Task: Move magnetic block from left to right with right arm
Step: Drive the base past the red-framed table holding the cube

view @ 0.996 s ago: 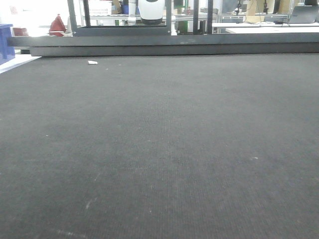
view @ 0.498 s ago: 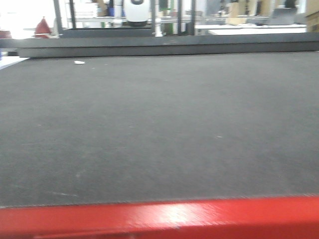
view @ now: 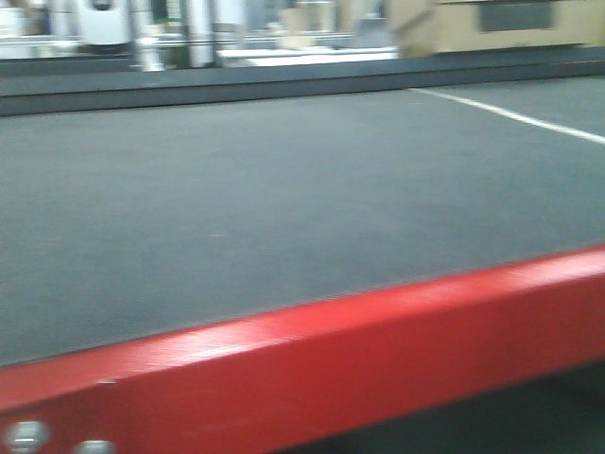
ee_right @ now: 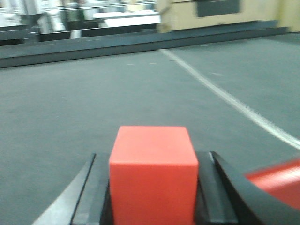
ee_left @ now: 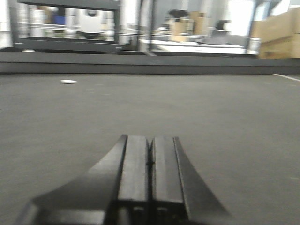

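The magnetic block (ee_right: pixel 152 173), a smooth red cube, fills the bottom middle of the right wrist view. My right gripper (ee_right: pixel 152 155) is shut on it, with one black finger (ee_right: pixel 93 187) pressed on each side face, above dark grey carpet (ee_right: pixel 70 117). In the left wrist view my left gripper (ee_left: pixel 150 138) is shut, its two pads touching and nothing between them, well above the same carpet. Neither gripper nor the block shows in the front view.
A red bar (view: pixel 312 350) with bolts crosses the bottom of the front view; a red piece (ee_right: pixel 276 180) shows right of the block. A white line (ee_right: pixel 225 96) runs over the carpet. Cardboard boxes (view: pixel 501 24) stand behind a dark ledge (ee_left: pixel 140 65). A white scrap (ee_left: pixel 68 81) lies far left.
The front view has swung to the right: the background slid left, the red bar came up from the bottom edge and now lies tilted, and the white line and cardboard boxes came into sight.
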You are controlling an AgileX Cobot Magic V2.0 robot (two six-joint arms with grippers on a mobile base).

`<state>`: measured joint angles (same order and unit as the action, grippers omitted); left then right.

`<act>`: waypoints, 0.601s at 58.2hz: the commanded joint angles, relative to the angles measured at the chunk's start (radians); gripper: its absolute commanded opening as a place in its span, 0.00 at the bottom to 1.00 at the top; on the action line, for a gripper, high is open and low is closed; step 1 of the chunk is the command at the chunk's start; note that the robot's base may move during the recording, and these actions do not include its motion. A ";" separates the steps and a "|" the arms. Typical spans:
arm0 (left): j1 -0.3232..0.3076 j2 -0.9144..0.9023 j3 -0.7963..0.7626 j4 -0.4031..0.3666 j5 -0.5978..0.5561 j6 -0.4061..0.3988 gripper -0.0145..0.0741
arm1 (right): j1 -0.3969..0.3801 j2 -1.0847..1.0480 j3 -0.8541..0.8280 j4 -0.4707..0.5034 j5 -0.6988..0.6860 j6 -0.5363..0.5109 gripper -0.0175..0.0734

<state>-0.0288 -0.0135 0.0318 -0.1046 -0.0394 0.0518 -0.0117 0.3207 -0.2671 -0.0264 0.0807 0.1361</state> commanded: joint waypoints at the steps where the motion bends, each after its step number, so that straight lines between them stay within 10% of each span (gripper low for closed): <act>1: 0.000 -0.012 0.008 -0.005 -0.086 0.000 0.02 | -0.005 0.005 -0.028 -0.009 -0.086 -0.009 0.47; 35: 0.000 -0.012 0.008 -0.005 -0.086 0.000 0.02 | -0.005 0.005 -0.028 -0.009 -0.086 -0.009 0.47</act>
<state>-0.0288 -0.0135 0.0318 -0.1046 -0.0394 0.0518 -0.0117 0.3207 -0.2671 -0.0264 0.0807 0.1338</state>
